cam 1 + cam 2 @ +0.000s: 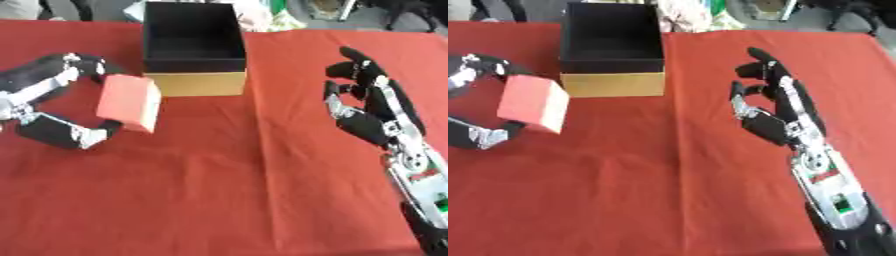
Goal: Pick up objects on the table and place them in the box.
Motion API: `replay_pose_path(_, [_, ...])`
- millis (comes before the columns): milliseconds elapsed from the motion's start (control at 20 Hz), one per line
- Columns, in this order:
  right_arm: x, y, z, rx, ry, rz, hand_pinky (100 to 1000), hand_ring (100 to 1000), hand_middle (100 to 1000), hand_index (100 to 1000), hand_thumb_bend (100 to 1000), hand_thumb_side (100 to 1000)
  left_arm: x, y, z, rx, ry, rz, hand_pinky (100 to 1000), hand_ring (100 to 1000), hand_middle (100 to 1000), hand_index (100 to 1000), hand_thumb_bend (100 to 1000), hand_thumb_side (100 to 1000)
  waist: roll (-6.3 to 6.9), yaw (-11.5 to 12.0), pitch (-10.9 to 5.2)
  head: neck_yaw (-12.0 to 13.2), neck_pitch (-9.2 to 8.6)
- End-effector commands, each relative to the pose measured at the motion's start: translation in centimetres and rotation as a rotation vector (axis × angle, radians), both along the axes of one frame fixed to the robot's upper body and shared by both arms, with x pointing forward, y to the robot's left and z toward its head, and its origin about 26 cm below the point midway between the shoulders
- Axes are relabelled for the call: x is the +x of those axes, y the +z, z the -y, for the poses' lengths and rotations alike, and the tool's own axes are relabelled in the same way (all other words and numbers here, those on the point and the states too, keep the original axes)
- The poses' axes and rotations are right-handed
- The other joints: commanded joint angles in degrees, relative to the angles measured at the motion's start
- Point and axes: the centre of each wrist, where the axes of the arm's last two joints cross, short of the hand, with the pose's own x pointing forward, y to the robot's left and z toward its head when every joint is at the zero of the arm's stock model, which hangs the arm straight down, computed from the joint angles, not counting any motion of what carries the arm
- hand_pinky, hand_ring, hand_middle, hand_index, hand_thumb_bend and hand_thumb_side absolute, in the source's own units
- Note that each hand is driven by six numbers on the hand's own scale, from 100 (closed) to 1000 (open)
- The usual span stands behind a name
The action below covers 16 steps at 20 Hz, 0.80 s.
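On the left, my left hand (52,107) has the red block (129,103) pinched between its upper fingers (83,67) and the thumb below, curled round the block's top and bottom edges. From here the block looks lifted clear of the red tabletop (227,190), tilted slightly, and it sits just left of the box (193,47), a little below the level of its front wall.

I judge the block to be stiff and light, probably foam or painted wood with flat faces. Those faces could slide against the finger pads, so holding across two opposite sides, as I do now, seems the right place. A corner hold would let it twist.

The box is open at the top, black inside with a tan front panel, and I can see nothing in it. To drop the block in, I reckon I must raise it above the near rim and carry it rightward.

Further right, my right hand (773,102) rests over the tabletop with fingers spread and relaxed, holding nothing, well apart from the box.
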Motion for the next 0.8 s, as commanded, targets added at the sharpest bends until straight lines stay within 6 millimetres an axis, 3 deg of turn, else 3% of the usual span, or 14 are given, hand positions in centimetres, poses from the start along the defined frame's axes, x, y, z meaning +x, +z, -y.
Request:
replay_pose_path(50, [0.2,0.7,-0.2,-0.006,0.019,0.02,637,797,698,941,100,209,1.1,1.8,0.0,-0.022,0.042,0.052,756,792,559,732,151,221,-0.03,-0.35,-0.66,0.52,-1.03])
replay_pose_path(450, [0.6,1.1,-1.2,0.0,0.071,0.028,636,797,698,941,100,209,5.9,1.8,2.1,-0.064,0.169,0.107,748,778,554,729,138,219,-0.55,-2.58,0.0,2.55,-2.47])
replay_pose_path(800, [1.0,1.4,-2.4,-0.006,0.134,0.026,636,797,697,941,100,208,8.1,2.0,3.1,-0.136,0.259,0.18,746,773,560,734,109,204,-0.34,-5.93,0.69,4.55,-3.62])
